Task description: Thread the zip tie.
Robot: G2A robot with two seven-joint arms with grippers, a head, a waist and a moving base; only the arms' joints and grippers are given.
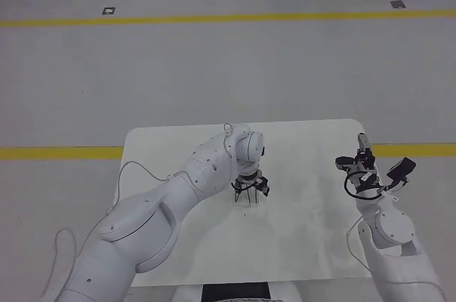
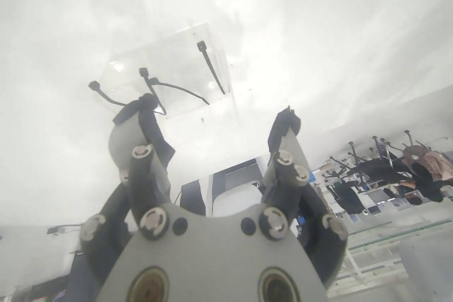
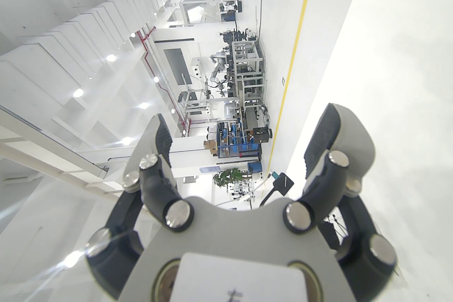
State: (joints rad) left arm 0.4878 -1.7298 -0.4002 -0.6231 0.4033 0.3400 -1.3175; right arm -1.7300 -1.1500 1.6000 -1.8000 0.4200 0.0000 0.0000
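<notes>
The right gripper (image 3: 244, 121) has its fingers (image 3: 163, 140) spread wide by the white desk (image 3: 407, 34) edge, a yellow floor line (image 3: 296, 45) beyond

Your robot's left arm (image 1: 175, 204) and right arm (image 1: 390, 234) wear glossy white, rounded shells. A thin white cable (image 1: 122, 170) loops off the left arm toward nine o'clock. Each gripper has a grey plate, black links and round silver screws. The left gripper (image 2: 217, 108) has fingertips (image 2: 285, 124) wrapped in black. The right gripper (image 3: 244, 121) carries ribbed black pads (image 3: 318, 137).
</notes>
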